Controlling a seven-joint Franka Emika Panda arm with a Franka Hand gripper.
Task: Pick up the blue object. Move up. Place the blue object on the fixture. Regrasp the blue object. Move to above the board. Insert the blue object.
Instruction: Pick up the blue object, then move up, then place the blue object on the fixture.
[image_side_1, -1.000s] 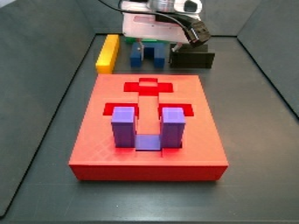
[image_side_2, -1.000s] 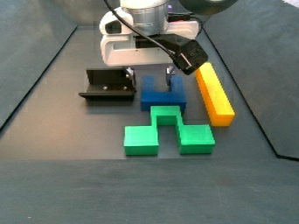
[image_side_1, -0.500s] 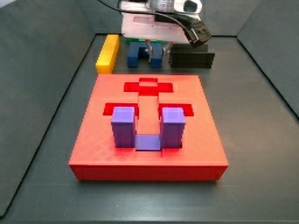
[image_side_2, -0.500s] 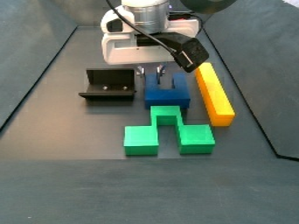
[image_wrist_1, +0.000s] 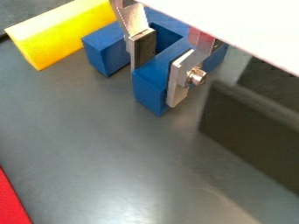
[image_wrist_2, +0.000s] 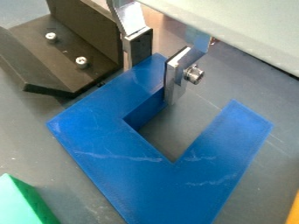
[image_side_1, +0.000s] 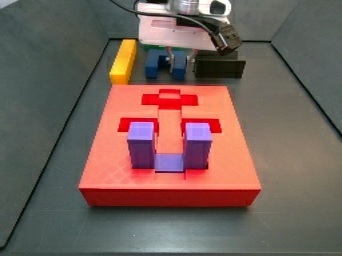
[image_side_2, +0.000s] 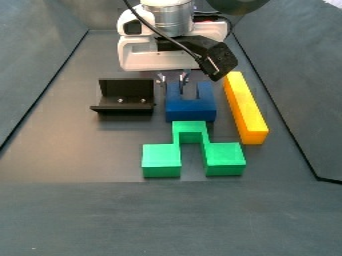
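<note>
You've got two side views facing each other across the table, both wrist views up close looking down past the end effector (image_wrist_1: 163, 63), all sharing the blue object (image_side_2: 189, 104).

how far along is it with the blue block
Early: nothing is finished yet. The blue object sits on the floor between the yellow bar and the fixture. In hand: the gripper is down at it, its fingers straddling one prong, though a firm clamp can't be confirmed. Left: lifting, resting it on the fixture, regrasping, and inserting into the board, where a purple block already sits.
</note>
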